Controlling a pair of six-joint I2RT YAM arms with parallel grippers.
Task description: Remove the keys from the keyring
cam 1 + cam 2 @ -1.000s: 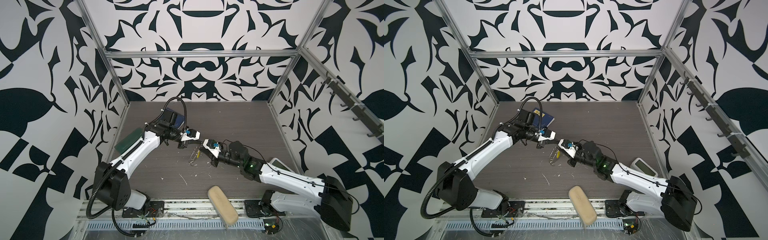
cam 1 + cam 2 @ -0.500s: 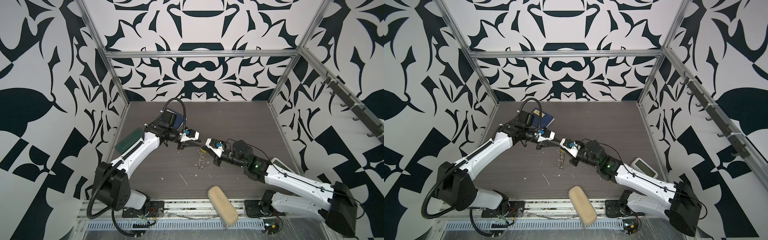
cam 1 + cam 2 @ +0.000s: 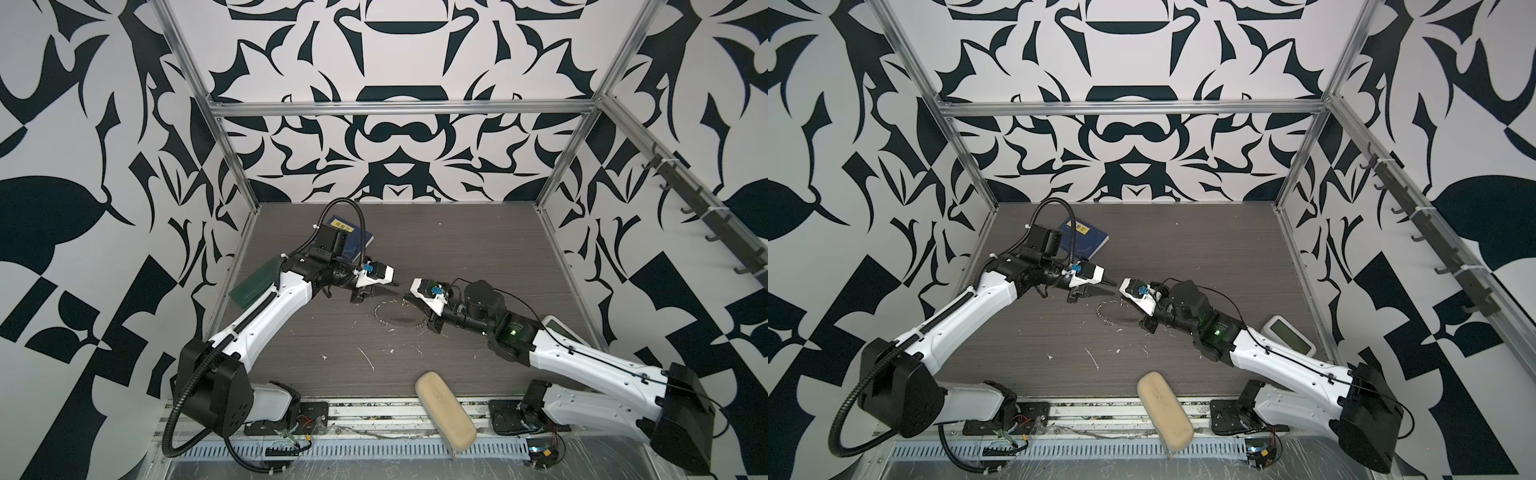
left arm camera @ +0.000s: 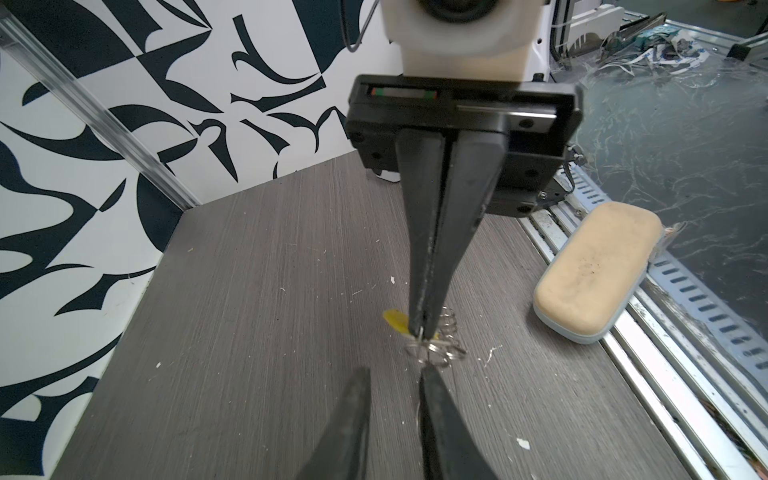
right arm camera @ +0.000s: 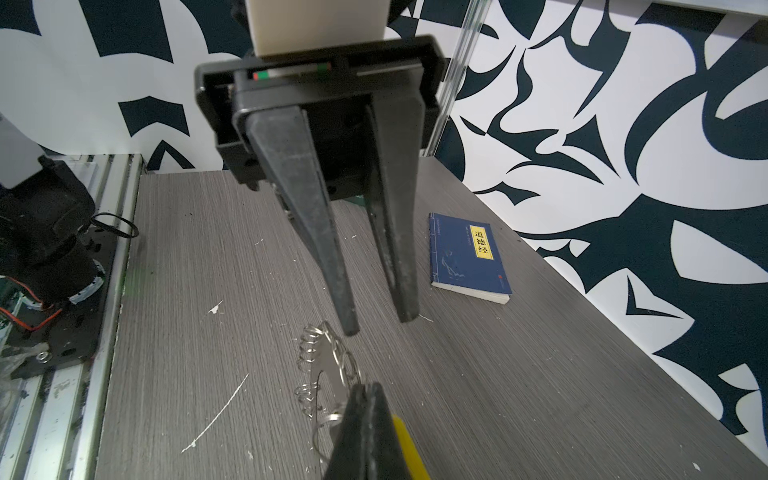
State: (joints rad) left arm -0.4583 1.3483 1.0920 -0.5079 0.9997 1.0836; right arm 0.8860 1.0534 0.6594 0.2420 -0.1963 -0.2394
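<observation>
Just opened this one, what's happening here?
Two robot arms meet over the table. The right gripper is shut on the rim of the keyring, right beside the yellow key tag, which looks attached. The left gripper faces it, open and empty, its tips close to the wire rings.

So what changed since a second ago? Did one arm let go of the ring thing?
Yes. The left gripper opened its jaws and let go of the keyring. It hung edge-on between both grippers; now it has swung flatter, held only by the right gripper, still shut on its rim beside the yellow tag. The right arm drew back slightly. The blue book and beige case stayed put.
</observation>
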